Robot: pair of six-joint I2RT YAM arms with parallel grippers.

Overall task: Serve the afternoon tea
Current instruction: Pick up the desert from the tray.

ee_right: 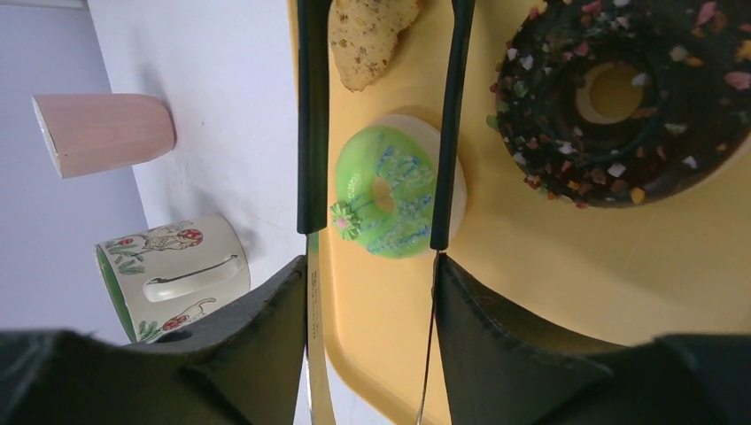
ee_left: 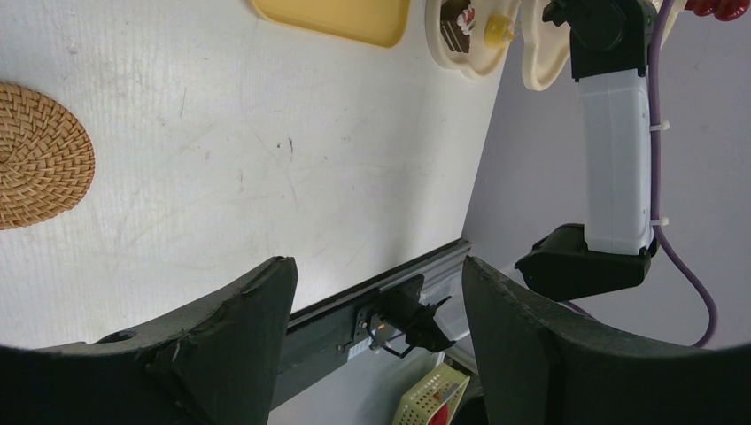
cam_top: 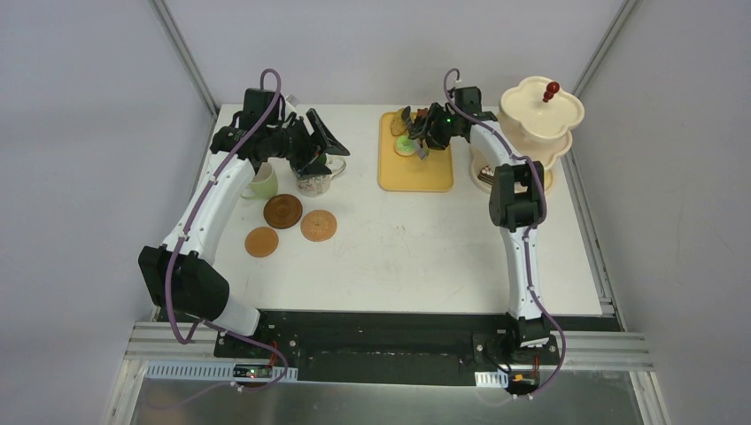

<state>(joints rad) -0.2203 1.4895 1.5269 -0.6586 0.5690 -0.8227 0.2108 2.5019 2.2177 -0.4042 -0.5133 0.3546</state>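
Observation:
My right gripper point(ee_right: 372, 274) is shut on black tongs point(ee_right: 312, 115), whose two tips straddle a green iced doughnut point(ee_right: 385, 199) lying on the yellow tray point(ee_right: 531, 266). A chocolate sprinkled doughnut point(ee_right: 620, 97) and a crumbly pastry point(ee_right: 367, 31) lie beside it. From above, this gripper point(cam_top: 416, 133) hangs over the tray point(cam_top: 434, 173). My left gripper point(ee_left: 376, 266) is open and holds nothing. It hovers point(cam_top: 329, 146) by the patterned mug point(cam_top: 312, 183) and the light green mug point(cam_top: 261, 181). The pink mug point(ee_right: 106, 133) stands farther back. Three brown coasters point(cam_top: 282, 211) lie near the mugs. The cream tiered stand point(cam_top: 538, 115) is at the back right.
The stand's lowest tier point(ee_left: 460, 49) carries a small chocolate cake slice and a yellow pastry. One woven coaster point(ee_left: 35, 155) shows at the left of the left wrist view. The right arm's white forearm point(ee_left: 615, 133) rises beside the stand. The table's black front rail point(cam_top: 381, 323) runs between both bases.

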